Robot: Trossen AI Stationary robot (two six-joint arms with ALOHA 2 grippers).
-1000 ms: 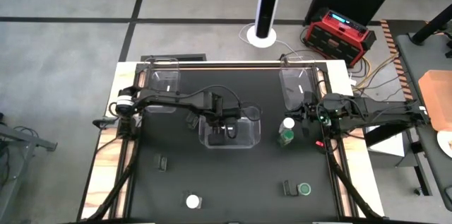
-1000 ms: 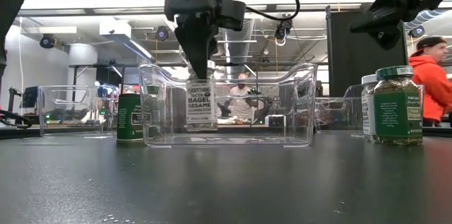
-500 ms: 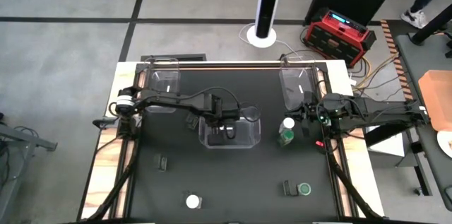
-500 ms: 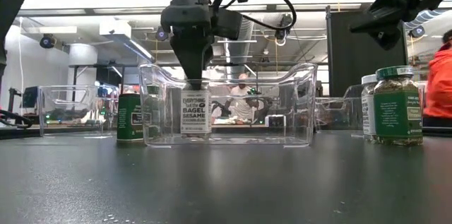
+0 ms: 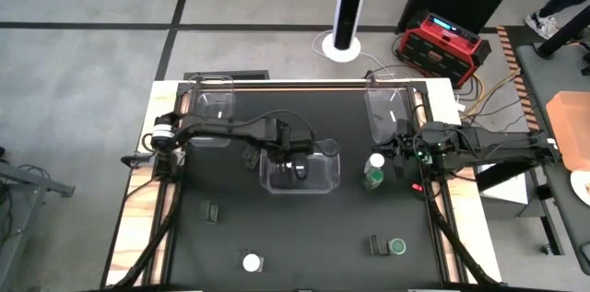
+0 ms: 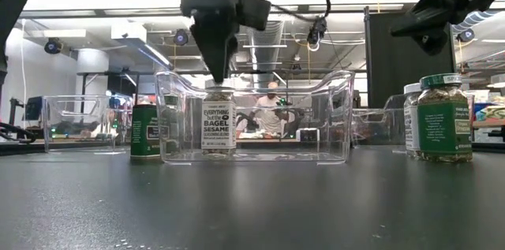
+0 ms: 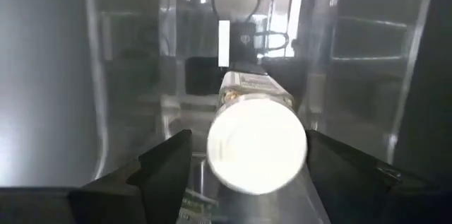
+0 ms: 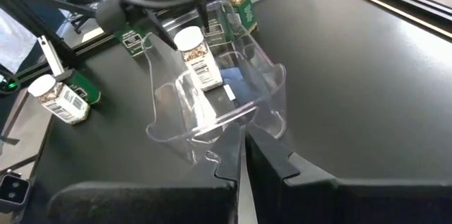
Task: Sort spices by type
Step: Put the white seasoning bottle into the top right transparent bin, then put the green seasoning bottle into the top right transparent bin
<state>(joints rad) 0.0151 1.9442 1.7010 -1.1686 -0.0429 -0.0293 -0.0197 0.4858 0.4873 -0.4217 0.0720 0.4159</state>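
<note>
left gripper (image 6: 217, 76) spread just above bagel sesame jar (image 6: 218, 126) | jar upright in clear bin (image 6: 335, 116), sorted | right gripper (image 5: 403, 148) idle by table's right edge, fingers pressed together

Robotics lab, concrete floor (image 5: 92, 16), exposed ceiling ducts (image 6: 272, 33), red power unit (image 5: 442, 41) beside the table (image 5: 313, 237)

Left gripper (image 6: 217, 72) just above white-lidded bagel-sesame jar (image 6: 216, 122), jar upright in clear bin (image 6: 331, 116)

label | spice jar (image 6: 218, 125) (in bin) | "EVERYTHING but the BAGEL SESAME"
</note>
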